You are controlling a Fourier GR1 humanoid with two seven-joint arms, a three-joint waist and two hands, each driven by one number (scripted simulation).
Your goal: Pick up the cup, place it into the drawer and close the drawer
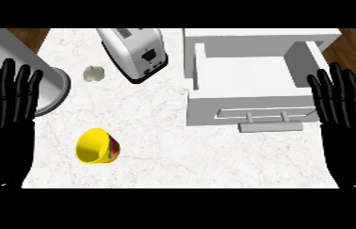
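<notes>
Black against the pale marble, my left hand [17, 98] rests at the view's left edge, fingers straight and pointing up, holding nothing. My right hand [337, 101] matches it at the right edge, equally spread and empty. From the left hand the cup [96, 146] lies to the right and lower in the view, on bare table [208, 162]. It is well apart from both hands but plainly closer to the left one. It is yellow inside with a reddish outer wall, and it stands upright: its mouth faces up. The drawer [208, 105] stands pulled open on the right, its handle [270, 126] toward me, near the right hand. I judge the left hand the natural one for the pick, closing across the cup's side wall, and the right better placed to push the drawer shut. The toaster [135, 53] sits farther back, out of the path.
</notes>
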